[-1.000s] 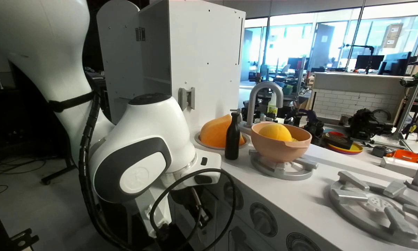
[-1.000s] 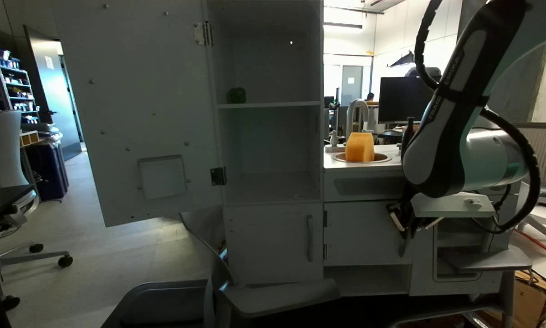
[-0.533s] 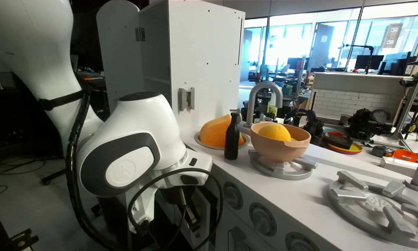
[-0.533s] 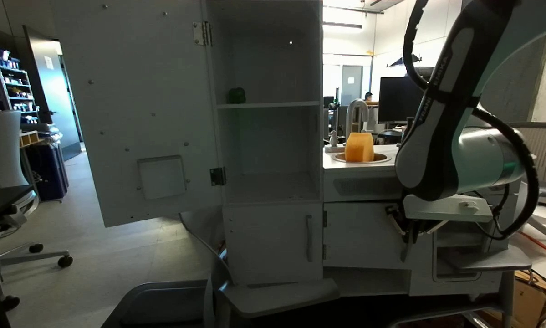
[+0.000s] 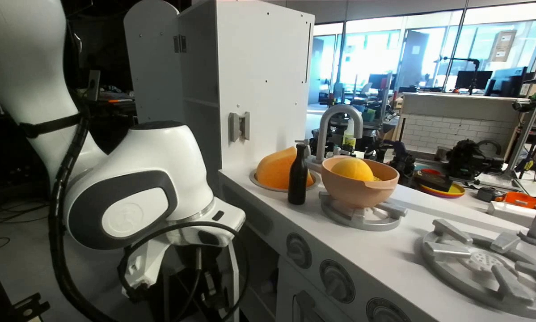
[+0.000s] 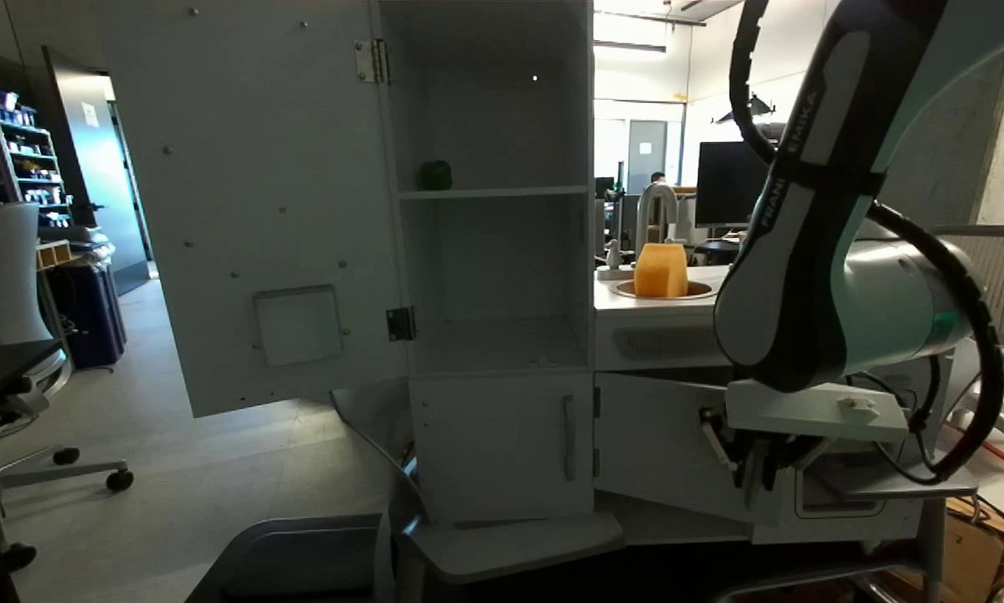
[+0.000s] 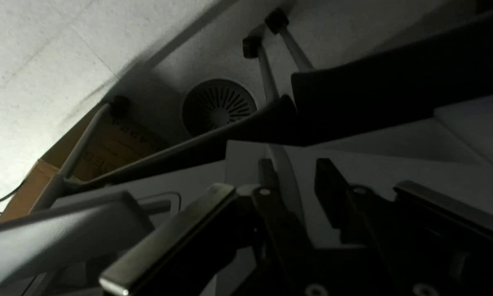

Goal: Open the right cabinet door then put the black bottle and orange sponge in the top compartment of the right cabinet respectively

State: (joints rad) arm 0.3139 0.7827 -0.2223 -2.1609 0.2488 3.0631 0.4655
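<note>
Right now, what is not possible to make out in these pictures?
Bowl: hidden by the arm in an exterior view.
Sponge: partly behind the bottle in an exterior view.
What lies behind the door: hidden by it in an exterior view.
Whether the gripper touches the handle: too dark, wrist view.

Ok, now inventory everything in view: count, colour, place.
Right cabinet door: 1, white, ajar under the white counter
Black bottle: 1, black, upright on the counter
Sink: 1, silver, in the counter
Orange sponge: 1, orange, in the sink
Faucet: 1, grey, by the sink
Burners: 2, grey, on the counter
Bowl: 1, peach, on a burner
Round lump: 1, yellow, in the bowl
Knobs: 3, grey, counter front
Tall cabinet: 1, white, beside the counter
Small object: 1, green, on its shelf
Office clutter: uncountable, mixed colours, background
Arm: 1, white and black, foreground
End effector: 1, black, open, at the door handle
</note>
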